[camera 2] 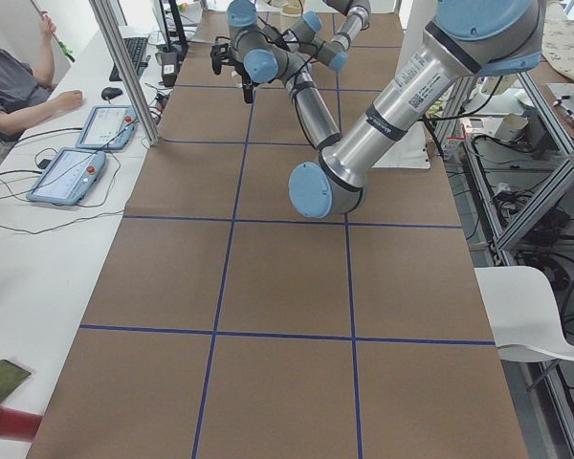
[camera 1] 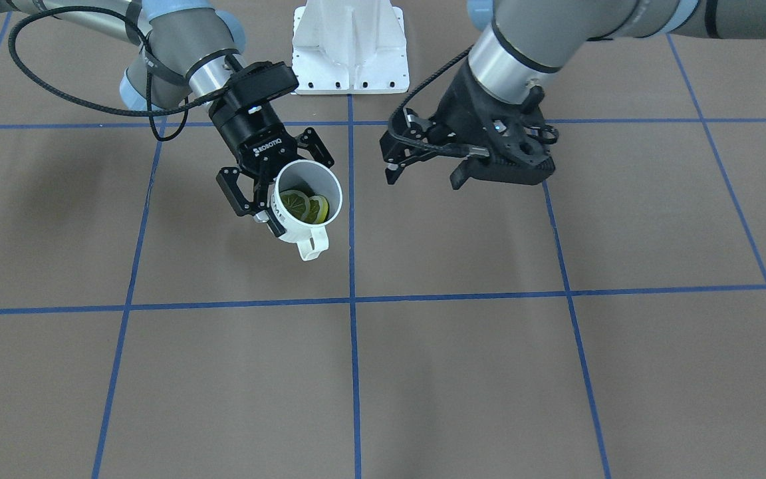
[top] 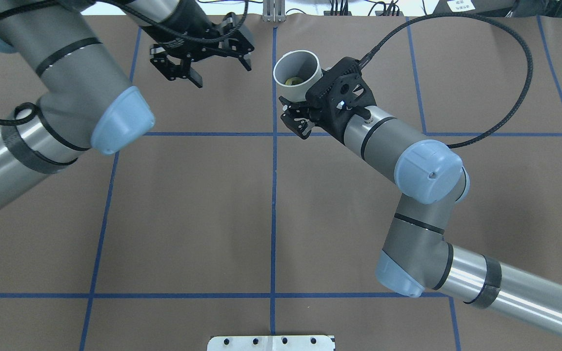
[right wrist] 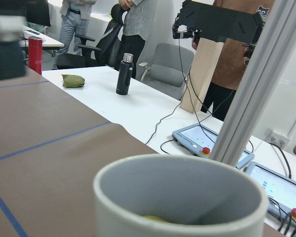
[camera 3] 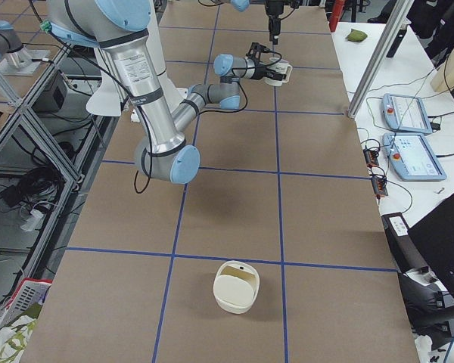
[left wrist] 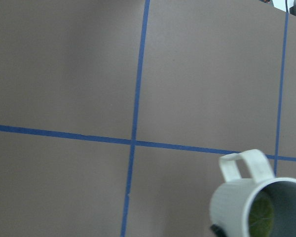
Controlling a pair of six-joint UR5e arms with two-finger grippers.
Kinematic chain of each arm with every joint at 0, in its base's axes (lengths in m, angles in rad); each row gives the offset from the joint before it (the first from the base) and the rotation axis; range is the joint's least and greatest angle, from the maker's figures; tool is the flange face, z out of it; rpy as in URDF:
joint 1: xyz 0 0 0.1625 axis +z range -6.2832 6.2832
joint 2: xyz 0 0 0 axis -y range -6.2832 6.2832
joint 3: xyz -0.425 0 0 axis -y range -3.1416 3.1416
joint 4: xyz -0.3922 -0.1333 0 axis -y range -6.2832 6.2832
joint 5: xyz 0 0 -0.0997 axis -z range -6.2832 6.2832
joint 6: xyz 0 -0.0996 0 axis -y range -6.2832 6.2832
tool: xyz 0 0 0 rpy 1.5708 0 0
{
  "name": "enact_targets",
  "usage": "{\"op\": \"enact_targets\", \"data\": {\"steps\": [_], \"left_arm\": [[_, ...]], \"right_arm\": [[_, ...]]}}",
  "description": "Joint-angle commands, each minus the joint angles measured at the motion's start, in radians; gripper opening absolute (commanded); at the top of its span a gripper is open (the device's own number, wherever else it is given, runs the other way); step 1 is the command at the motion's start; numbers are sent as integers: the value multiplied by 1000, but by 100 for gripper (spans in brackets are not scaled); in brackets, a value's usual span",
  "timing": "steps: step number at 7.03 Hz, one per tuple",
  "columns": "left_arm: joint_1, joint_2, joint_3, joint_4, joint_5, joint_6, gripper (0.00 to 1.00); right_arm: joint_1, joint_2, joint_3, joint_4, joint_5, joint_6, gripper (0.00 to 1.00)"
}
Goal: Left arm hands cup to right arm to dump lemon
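My right gripper [camera 1: 281,194], with the ROBOTIQ lettering, is shut on the white cup [camera 1: 303,226] and holds it above the table, tilted, with the handle pointing away from the wrist. Lemon slices [camera 1: 308,207] lie inside the cup. In the overhead view the cup [top: 298,73] sits just beyond the right gripper [top: 299,100]. My left gripper [camera 1: 423,175], on the bulky vented housing, is open and empty a short way beside the cup; it also shows in the overhead view [top: 222,72]. The left wrist view shows the cup [left wrist: 237,200] at its lower right. The right wrist view shows the cup's rim [right wrist: 177,170] close up.
A white mount base [camera 1: 350,46] stands at the robot's side of the table. A white basket-like container [camera 3: 237,286] sits on the table far from both grippers. Side tables with tablets [camera 3: 412,155] and an operator [camera 2: 19,86] border the table.
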Motion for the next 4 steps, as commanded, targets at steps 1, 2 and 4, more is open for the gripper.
{"op": "enact_targets", "data": {"steps": [1, 2, 4], "left_arm": [[-52, 163, -124, 50, -25, 152, 100], [-66, 192, -160, 147, -24, 253, 100], [-121, 304, -211, 213, -21, 463, 100]], "right_arm": [[89, -63, 4, -1, 76, 49, 16], [92, -75, 6, 5, 85, 294, 16], [130, -136, 17, 8, 168, 408, 16]]}}
